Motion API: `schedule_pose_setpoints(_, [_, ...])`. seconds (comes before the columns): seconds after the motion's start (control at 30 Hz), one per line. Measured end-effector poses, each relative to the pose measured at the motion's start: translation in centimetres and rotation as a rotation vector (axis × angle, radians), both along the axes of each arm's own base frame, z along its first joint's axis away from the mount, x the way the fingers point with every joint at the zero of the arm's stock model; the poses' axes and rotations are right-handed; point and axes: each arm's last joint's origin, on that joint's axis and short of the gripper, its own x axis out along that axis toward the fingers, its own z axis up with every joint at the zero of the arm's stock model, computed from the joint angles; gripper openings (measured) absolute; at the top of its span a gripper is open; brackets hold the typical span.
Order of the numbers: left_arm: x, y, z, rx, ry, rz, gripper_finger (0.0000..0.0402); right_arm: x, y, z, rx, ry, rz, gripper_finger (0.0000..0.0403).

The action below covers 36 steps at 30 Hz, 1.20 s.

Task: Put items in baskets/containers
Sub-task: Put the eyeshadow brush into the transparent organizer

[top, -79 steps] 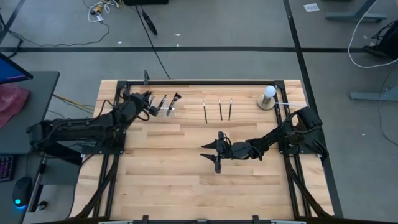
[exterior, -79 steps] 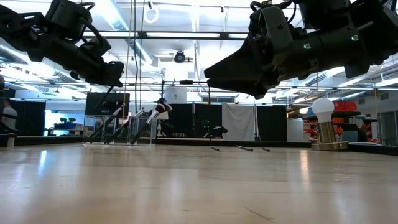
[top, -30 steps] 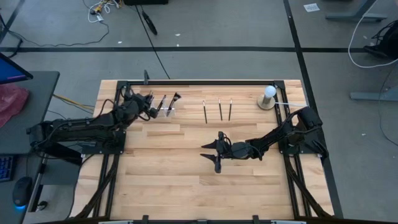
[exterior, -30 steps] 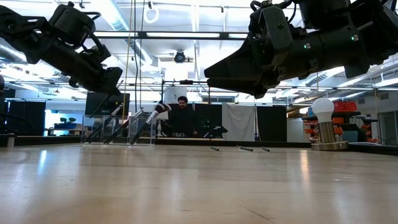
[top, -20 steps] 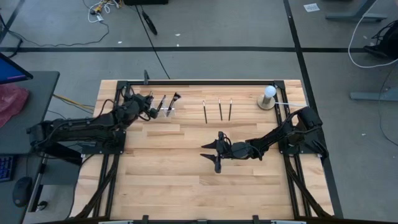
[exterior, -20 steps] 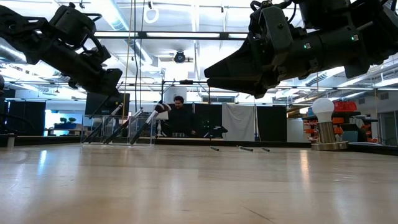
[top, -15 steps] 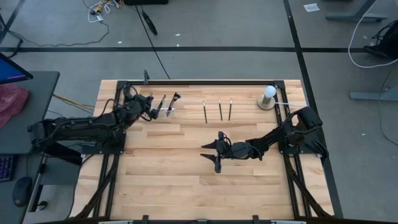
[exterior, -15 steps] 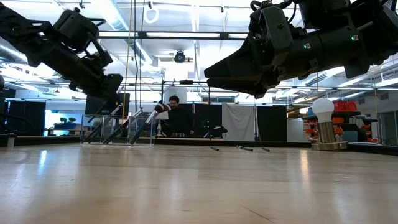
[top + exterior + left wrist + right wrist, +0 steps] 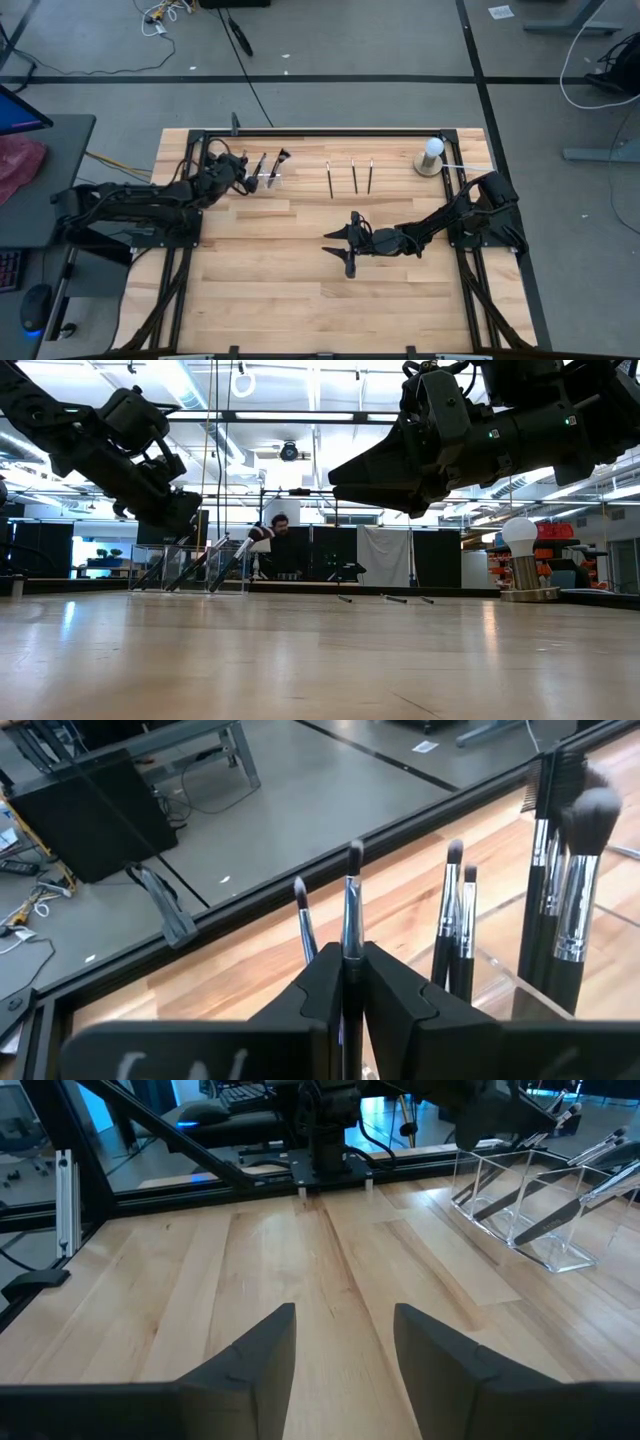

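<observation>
While the right tool hangs over the middle of the tabletop with its fingers spread wide and nothing between them, all the action is further back on the left. There the left tool has its fingers pinched narrow on a thin brush, bristle tip up, the handle caught right in the slot between them. It sits just beside the clear holder, which stands near the tabletop's far left edge and already carries several brushes leaning in its compartments. So the step in hand looks like delivery: this brush is at the holder and wants to go in with the rest. The next move, by my reading, calls for lining the handle end over a free compartment, lowering it until it rests on the holder's wall, and only then parting the fingers, because a thin handle let go early could tip out or knock its neighbours. Further along the far edge, well apart from the holder, three more brushes lie flat side by side on the wood, waiting for their turn, so the job is well on but not finished. Beyond them, at the far right corner, stands a white bulb on a round base, taking no part.
</observation>
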Motion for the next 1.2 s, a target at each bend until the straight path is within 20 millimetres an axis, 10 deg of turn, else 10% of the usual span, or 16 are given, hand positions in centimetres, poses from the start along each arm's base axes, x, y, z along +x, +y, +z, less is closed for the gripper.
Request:
schedule_pose_setpoints(0.3, [0.0, 0.0, -0.1, 0.000, 0.008, 0.000, 0.0043, 0.0, 0.0, 0.0, 0.000, 0.000, -0.001, 0.0171])
schedule_pose_setpoints(0.67, [0.0, 0.1, 0.3, -0.002, 0.095, 0.011, 0.0150, 0.0, 0.0, 0.0, 0.005, 0.000, -0.002, 0.0171])
schedule_pose_setpoints(1.2, [3.7, -2.7, 9.0, -0.063, 0.112, -0.163, 0.0177, -1.4, -0.9, 0.9, -0.130, 0.180, -0.137, 0.0171])
